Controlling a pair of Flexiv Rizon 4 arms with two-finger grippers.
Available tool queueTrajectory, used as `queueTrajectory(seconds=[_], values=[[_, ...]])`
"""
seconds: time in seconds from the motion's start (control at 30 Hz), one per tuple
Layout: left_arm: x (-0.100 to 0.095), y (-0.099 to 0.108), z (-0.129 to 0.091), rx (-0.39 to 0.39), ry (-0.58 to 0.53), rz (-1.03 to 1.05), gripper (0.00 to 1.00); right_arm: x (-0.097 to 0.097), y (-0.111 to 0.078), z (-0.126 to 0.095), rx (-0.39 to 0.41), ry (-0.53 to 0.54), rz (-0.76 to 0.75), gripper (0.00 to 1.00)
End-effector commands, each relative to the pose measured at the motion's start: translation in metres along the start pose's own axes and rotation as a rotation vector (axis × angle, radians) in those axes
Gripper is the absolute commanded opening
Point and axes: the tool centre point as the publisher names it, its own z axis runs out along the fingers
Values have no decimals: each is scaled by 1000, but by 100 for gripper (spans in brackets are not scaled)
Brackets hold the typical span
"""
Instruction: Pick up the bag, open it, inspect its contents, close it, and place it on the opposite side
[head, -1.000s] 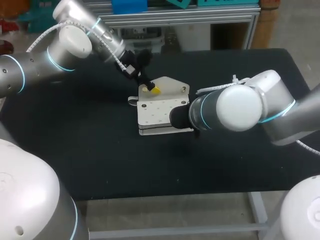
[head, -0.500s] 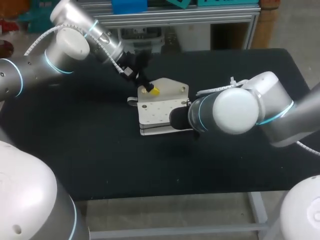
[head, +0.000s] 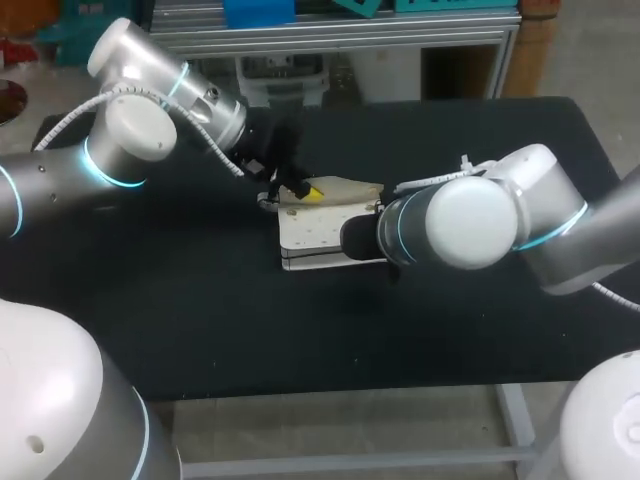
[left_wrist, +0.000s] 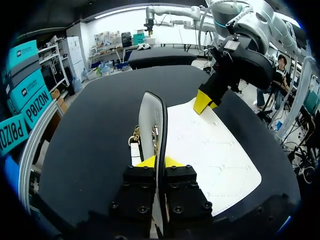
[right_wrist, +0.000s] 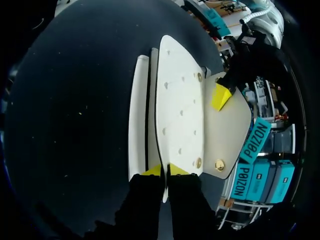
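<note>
Head view: the white bag lies near the middle of the black table, slightly toward its far edge. The left hand is clamped on the bag's flap, which stands raised. The right hand pinches the bag's top panel at the end facing the table's right edge.

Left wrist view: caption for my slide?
Left gripper pinches the flap of the white bag upright; right gripper holds its far edge.

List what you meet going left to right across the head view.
left arm → bag → right arm
</note>
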Motion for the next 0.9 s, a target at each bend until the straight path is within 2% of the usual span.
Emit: queueTrajectory(seconds=[0.03,0.13,0.17,0.27,0.3,0.33,0.37,0.47,0.6,0.9], values=[[36,0,8,-9,-251,59,0,3,0,7,-9,-46,4,0],[38,1,11,-27,-274,77,0,3,0,8,-9,-43,6,0],[38,1,11,-36,-283,74,4,3,0,8,-9,-42,6,0],[37,-1,8,-32,-289,75,3,3,0,8,-10,-40,7,0],[36,-1,7,-33,-289,75,6,3,0,8,-10,-38,7,0],[35,-2,5,-34,-292,67,21,3,0,9,-10,-37,6,0],[33,-3,3,-35,-287,63,27,3,0,9,-10,-35,5,0],[31,-5,-3,-24,-293,55,29,3,0,9,-11,-33,3,0],[28,-6,-11,-8,-291,45,41,3,0,9,-13,-32,2,0],[17,-12,-15,-58,-299,43,33,3,1,10,-17,-25,-4,0]])
